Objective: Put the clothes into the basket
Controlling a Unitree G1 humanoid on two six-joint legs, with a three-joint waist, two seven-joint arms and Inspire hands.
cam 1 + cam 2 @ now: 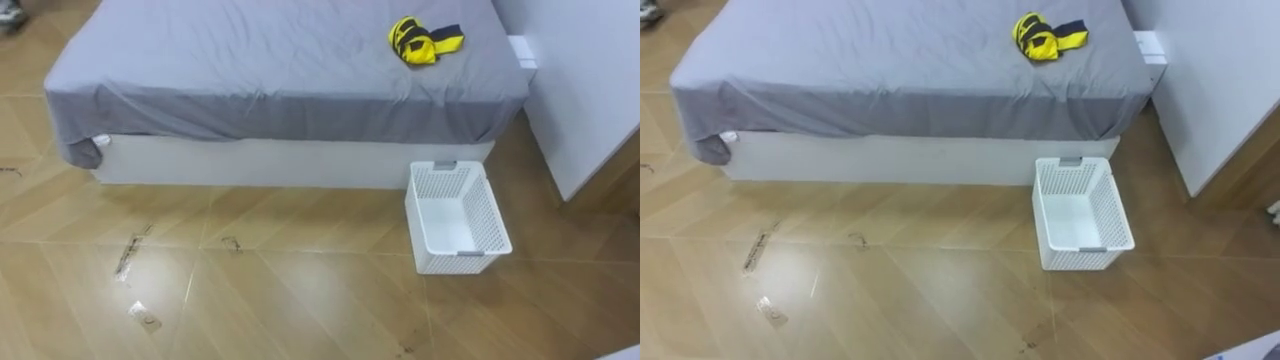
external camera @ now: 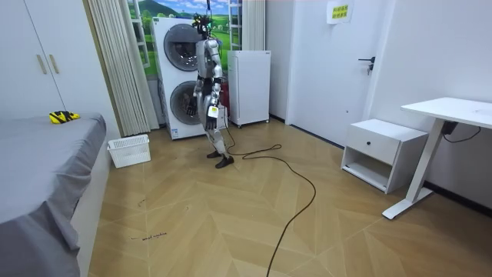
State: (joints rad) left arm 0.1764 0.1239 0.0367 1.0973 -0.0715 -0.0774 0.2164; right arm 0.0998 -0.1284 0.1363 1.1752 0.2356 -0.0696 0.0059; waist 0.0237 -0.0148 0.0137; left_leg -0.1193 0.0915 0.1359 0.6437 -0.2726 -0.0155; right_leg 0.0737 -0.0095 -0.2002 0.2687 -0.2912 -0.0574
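The yellow and dark clothes (image 1: 424, 41) lie bunched on the grey bed (image 1: 250, 70), well apart from either hand, across open floor ahead of the robot. The white basket (image 1: 458, 217) stands empty on the floor against the bed's side, probably so a lifted garment can drop straight in. The robot stands by the stacked washing machines (image 2: 178, 77), its left hand (image 2: 214, 114) hanging at its hip. Whether either hand is released or clenched cannot be told.

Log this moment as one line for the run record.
clothes: yellow-and-dark clothes bundle on grey-sheeted bed | basket: white plastic lattice basket, empty, on wooden floor beside bed | robot: standing by stacked washing machines | task: not started
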